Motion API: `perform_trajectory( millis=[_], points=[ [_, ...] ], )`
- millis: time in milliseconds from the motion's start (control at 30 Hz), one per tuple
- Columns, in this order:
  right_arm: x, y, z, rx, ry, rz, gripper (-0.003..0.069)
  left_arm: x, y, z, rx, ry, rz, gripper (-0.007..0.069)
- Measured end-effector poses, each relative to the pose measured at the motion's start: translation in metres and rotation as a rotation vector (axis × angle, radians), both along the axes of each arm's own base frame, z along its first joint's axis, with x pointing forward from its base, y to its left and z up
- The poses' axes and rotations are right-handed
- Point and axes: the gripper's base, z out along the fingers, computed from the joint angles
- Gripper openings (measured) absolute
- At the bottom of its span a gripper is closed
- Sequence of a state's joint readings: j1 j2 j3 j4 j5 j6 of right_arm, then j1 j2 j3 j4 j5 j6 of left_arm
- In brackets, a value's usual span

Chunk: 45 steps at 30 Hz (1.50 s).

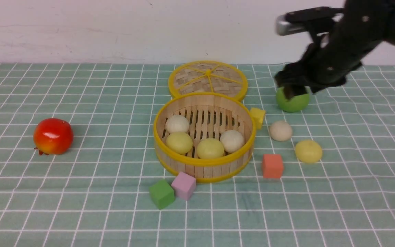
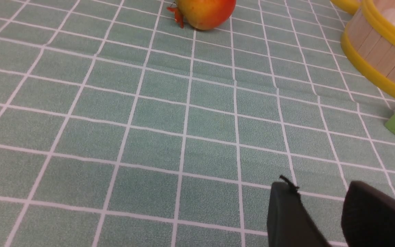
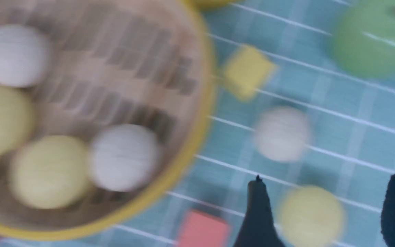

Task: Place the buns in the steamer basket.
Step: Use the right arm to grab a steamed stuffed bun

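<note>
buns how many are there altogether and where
6. In the steamer basket: off-white bun, yellow bun, second yellow bun, second off-white bun. On the cloth to its right: beige bun, outer yellow bun. None looks hidden.

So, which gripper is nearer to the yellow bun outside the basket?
Right. The right gripper hangs open above the yellow bun, right of the steamer basket. The left gripper is left of the basket, over cloth towards the red apple.
</note>
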State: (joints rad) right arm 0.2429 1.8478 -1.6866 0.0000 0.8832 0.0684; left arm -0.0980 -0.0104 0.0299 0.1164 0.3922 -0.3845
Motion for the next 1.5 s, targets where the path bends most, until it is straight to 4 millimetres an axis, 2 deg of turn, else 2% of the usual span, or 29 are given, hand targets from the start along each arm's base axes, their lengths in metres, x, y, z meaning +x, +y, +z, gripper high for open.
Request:
perform_trajectory(
  millis=[133, 233, 567, 833, 1167, 1267, 1500],
  points=[
    [0.000, -0.039, -0.027, 0.040, 0.092, -0.083, 0.0426, 0.000, 0.000, 0.000, 0.000, 0.000, 0.000, 0.0237],
    [-0.004, -0.052, -0.047, 0.033, 0.132, -0.087, 0.0407, 0.000, 0.000, 0.000, 0.001, 0.000, 0.000, 0.0238],
    [0.005, -0.048, -0.070, 0.023, 0.141, -0.060, 0.0337, 0.000, 0.000, 0.000, 0.001, 0.000, 0.000, 0.0238],
    [0.016, -0.041, -0.095, 0.086, 0.161, -0.067, 0.0334, 0.000, 0.000, 0.000, 0.001, 0.000, 0.000, 0.0238],
    [0.023, -0.040, -0.111, 0.086, 0.160, -0.069, 0.0309, 0.000, 0.000, 0.000, 0.000, 0.000, 0.000, 0.0238],
    [0.025, -0.040, -0.116, 0.085, 0.159, -0.071, 0.0279, 0.000, 0.000, 0.000, 0.000, 0.000, 0.000, 0.0238],
    [0.029, -0.040, -0.126, 0.082, 0.167, -0.074, 0.0155, 0.000, 0.000, 0.000, 0.000, 0.000, 0.000, 0.0238]
  ],
)
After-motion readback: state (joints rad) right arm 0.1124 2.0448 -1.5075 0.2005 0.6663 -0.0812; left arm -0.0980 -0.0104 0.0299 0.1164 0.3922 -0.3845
